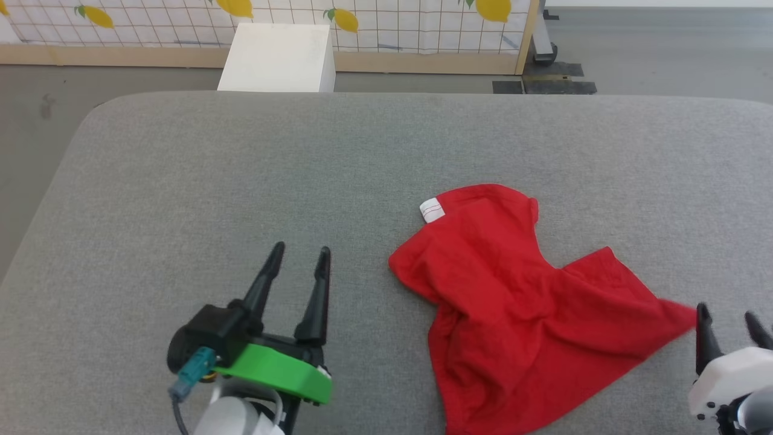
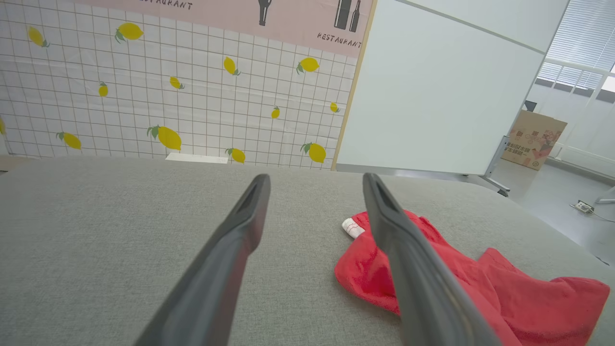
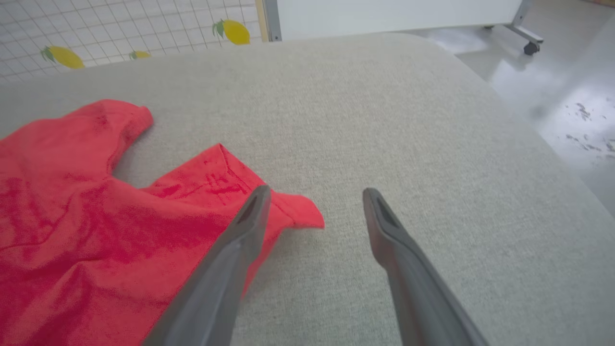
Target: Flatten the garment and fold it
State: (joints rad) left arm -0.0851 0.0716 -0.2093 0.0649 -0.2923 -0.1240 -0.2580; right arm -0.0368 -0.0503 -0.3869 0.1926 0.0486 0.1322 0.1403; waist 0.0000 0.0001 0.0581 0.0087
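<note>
- Space showed between the two dark prongs of the left gripper [image 1: 302, 248]. They stood apart, held nothing, and were poised over bare padding to the left of the garment [image 1: 513, 302].
- The right gripper [image 1: 726, 311] was likewise spread. In its own wrist view, the garment's pointed right-hand corner lay just beside and partly under one prong. Nothing was pinched, and whether the prong touched the fabric could not be told.
- The garment lay right of centre on the surface, near the robot's edge. It was red and rumpled, with one leg-like lobe reaching away from the robot, another pointing right, and a small white label [image 1: 432, 209] at the far lobe's tip. Its near part ran out of the head view at the bottom.
- By my reading the work stood at the flattening stage — creases crossed the middle and no fold had been made.
- The next move probably called for the right gripper to stay open and leave the corner by its prong. The left would need to travel right to the garment's left edge, so it could close there and draw the fabric taut and flat.
- The surface was a grey, felt-like padded table [image 1: 241, 157] with rounded far corners.
- Beyond it stood a white box [image 1: 278, 57] on the floor, before a gridded wall panel printed with lemons [image 1: 392, 24].
- To one side stood a white board on casters [image 2: 432, 96], with a cardboard carton [image 2: 533, 139] farther off.
</note>
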